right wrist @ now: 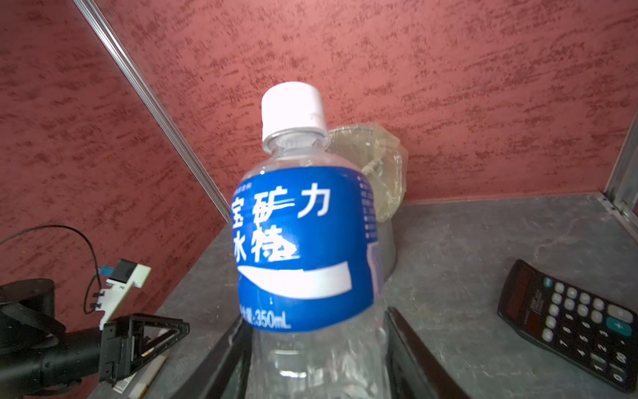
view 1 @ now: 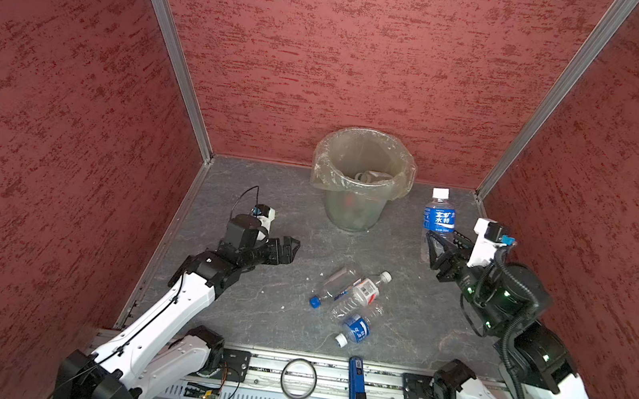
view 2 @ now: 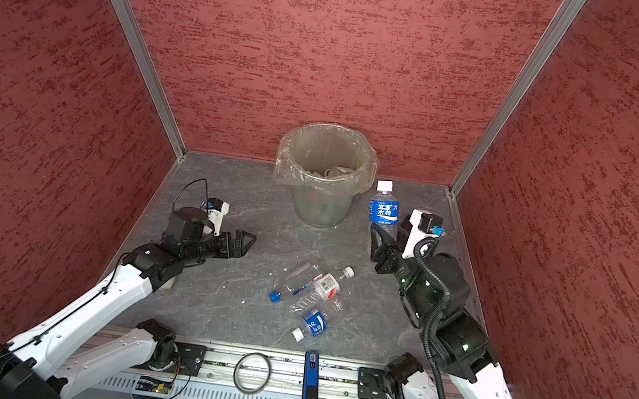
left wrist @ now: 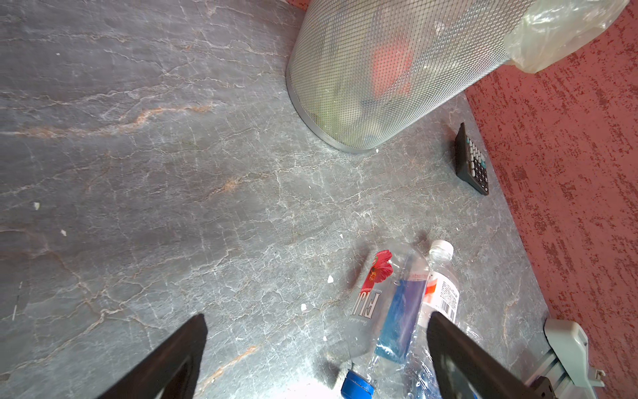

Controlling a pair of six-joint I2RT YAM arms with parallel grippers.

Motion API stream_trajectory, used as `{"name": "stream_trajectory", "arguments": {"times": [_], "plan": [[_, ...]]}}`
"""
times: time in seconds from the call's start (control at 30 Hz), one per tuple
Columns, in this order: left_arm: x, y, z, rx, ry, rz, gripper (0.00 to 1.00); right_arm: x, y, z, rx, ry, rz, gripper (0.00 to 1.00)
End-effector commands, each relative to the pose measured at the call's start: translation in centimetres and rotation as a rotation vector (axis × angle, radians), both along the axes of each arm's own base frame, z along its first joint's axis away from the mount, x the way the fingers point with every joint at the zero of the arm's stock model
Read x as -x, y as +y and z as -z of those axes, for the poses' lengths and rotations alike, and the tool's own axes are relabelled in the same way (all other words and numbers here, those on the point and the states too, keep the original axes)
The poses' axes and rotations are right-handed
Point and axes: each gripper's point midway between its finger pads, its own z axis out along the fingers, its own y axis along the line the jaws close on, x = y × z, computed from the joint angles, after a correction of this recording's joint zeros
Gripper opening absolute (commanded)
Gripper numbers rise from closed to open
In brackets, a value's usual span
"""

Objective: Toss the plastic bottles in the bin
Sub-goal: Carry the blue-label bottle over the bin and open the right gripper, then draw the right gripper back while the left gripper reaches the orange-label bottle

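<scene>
Right of the round grey-green bin (view 1: 351,213) lined with a clear bag (view 1: 321,175), the right pincer (view 1: 435,245) is part-closed low on an upright clear blue-labelled, white-capped plastic bottle (view 1: 439,218). Its thin wall could buckle and slip free, or snag the bag's fold. The left pincer (view 1: 292,250) gapes empty.

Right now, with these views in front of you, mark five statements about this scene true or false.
1. The right gripper holds the blue-label bottle upright. True.
2. The left gripper is shut on a bottle. False: its fingers stand open and empty.
3. A pile of three bottles lies on the table before the bin. True.
4. The bin is empty. False: items show inside it.
5. The calculator sits in the bin. False: it lies on the table.
</scene>
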Motion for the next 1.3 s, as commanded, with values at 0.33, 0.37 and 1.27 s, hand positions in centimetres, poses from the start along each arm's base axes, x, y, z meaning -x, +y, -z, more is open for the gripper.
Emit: {"name": "stream_trajectory", "arguments": {"times": [0.33,0.37,1.27], "plan": [[-0.3,0.4,0.1,-0.023,0.002,-0.008,1.00,-5.4,3.4,-7.9,-0.012,-0.168,0.014,0.58],[-0.3,0.3,0.2,-0.023,0.003,-0.007,1.00,-6.7,4.0,-8.6,0.004,-0.177,0.025,0.58],[1.1,5.1,0.1,-0.124,0.041,-0.204,1.00,-20.4,5.0,-11.1,0.075,-0.127,0.170,0.99]]}}
